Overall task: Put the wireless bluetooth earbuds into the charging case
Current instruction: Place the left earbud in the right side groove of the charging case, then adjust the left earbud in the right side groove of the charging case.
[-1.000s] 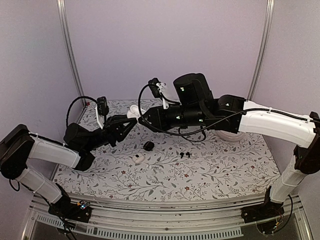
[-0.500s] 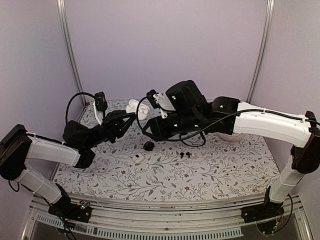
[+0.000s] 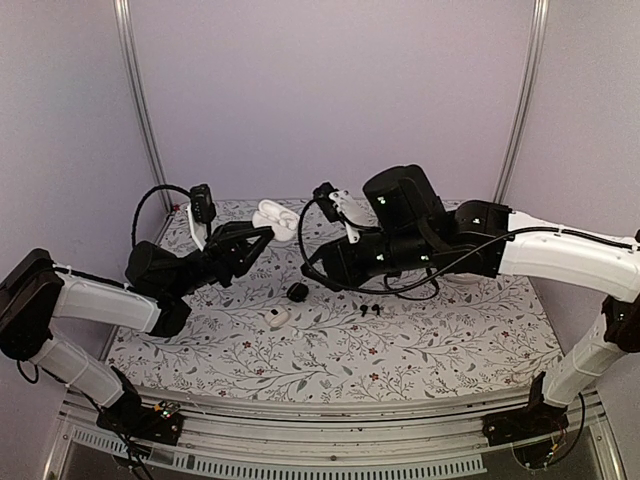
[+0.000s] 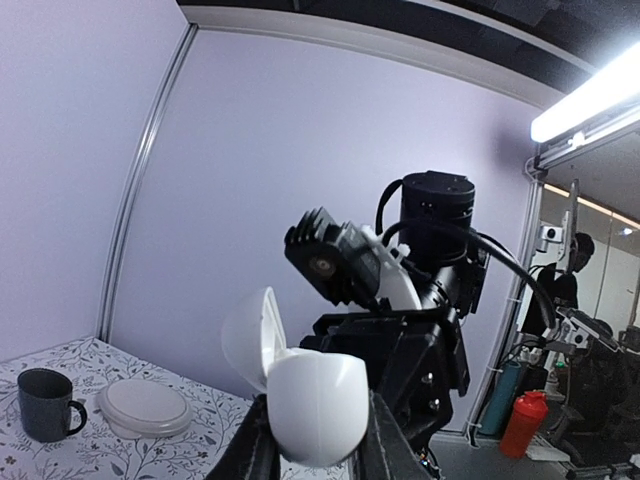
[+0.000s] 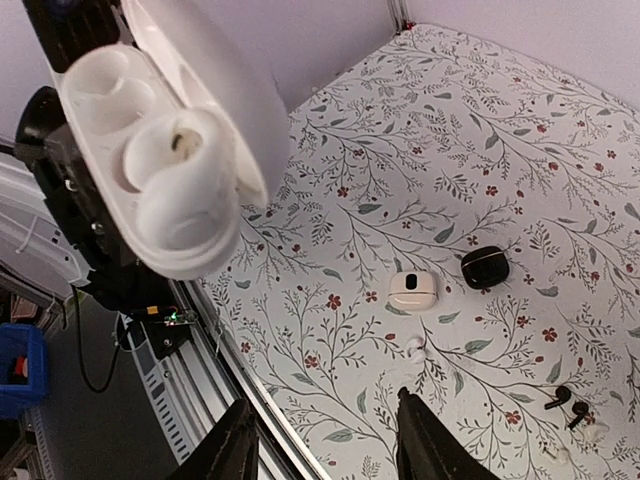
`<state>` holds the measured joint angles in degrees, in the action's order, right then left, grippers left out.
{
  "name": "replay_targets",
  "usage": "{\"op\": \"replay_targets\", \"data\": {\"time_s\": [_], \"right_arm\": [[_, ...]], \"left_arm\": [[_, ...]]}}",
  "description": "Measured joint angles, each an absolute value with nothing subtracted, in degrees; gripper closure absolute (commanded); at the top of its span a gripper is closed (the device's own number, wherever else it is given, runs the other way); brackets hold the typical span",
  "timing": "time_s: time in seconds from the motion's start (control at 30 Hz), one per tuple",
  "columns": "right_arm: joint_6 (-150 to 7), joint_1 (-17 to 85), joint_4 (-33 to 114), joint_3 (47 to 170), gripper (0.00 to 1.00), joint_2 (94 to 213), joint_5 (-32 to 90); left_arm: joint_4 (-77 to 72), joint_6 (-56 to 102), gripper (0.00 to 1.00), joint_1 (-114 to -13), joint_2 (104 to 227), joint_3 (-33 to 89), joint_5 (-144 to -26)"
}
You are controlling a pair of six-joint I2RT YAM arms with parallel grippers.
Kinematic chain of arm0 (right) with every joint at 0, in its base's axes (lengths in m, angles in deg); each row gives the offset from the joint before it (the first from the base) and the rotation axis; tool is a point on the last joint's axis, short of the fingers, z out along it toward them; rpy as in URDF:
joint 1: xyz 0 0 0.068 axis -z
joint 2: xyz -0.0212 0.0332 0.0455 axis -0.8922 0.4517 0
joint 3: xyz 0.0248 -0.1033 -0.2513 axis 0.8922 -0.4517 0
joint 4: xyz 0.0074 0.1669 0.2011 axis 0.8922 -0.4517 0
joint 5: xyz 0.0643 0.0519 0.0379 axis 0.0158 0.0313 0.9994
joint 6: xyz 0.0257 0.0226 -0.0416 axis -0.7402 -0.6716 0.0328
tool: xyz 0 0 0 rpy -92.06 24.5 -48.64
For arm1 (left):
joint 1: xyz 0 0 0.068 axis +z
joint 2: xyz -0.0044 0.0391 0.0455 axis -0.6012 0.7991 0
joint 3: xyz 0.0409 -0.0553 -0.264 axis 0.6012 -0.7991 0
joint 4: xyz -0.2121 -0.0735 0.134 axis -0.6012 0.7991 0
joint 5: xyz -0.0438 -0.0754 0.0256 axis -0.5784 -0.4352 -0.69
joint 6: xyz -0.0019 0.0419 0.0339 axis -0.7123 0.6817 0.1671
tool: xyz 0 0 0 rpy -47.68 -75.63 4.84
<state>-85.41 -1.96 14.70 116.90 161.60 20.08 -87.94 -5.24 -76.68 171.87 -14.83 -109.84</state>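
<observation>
At the near side of the floral surface (image 3: 330,350), a small white case (image 3: 277,317) lies just left of and nearer to me than the black round case (image 3: 297,291). A white earbud (image 5: 414,347) sits close on the small white case's near side. The pair of black earbuds (image 3: 370,309) rests side by side on the surface to the right of the black round case and slightly nearer, outside any case.

Above and to the left of the black round case, my left gripper (image 3: 255,240) pinches the white charging case (image 3: 272,216) at its lower shell, with a finger pressed to each side. It holds the case off the surface with the lid hinged open. From the right wrist I can see two round wells in the body. A small dark spot shows in one of them, and I cannot tell what it is.

Above and just right of the black round case, my right gripper (image 5: 324,398) hangs in the air facing the charging case but apart from it. Its fingers are spread and hold nothing.

Farther off, well right of the black round case and beyond the right arm, the left wrist view shows a round white lidded container (image 4: 147,405) on the surface. A dark mug (image 4: 45,403) stands upright just beside it.
</observation>
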Motion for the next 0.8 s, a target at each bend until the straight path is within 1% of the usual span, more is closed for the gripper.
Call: {"op": "replay_targets", "data": {"time_s": [0.2,0.43,0.6,0.8], "right_arm": [[-86.64,0.27,19.36,114.65,0.65,155.11,25.01],[-91.91,1.26,23.49,116.27,0.73,155.57,28.64],[-95.86,1.41,24.47,116.81,0.76,157.67,29.69],[-100.08,2.68,25.35,116.81,0.77,157.97,29.63]], "left_arm": [[-87.94,-5.20,1.00,-76.66,171.87,-14.83,-112.18],[-87.94,-5.20,1.00,-76.66,171.92,-14.85,-113.80],[-87.94,-4.93,1.00,-76.66,171.92,-14.85,-114.45],[-87.97,-4.34,1.00,-76.66,171.96,-14.85,-114.98]]}}
